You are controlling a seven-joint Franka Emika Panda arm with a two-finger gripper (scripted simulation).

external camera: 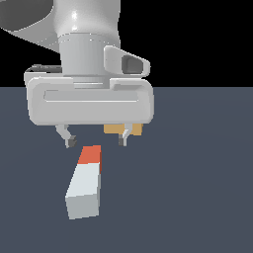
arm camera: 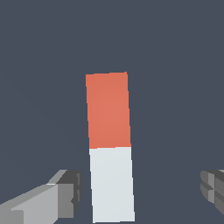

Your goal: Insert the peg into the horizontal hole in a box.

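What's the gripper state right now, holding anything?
Gripper: open, holding nothing; the fingers straddle the peg without touching it.

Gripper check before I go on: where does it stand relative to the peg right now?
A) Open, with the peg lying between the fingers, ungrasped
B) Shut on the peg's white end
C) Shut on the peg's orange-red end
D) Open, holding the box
A: in the wrist view the gripper is open, its fingers standing clear on either side of the peg, which lies flat on the floor, untouched.
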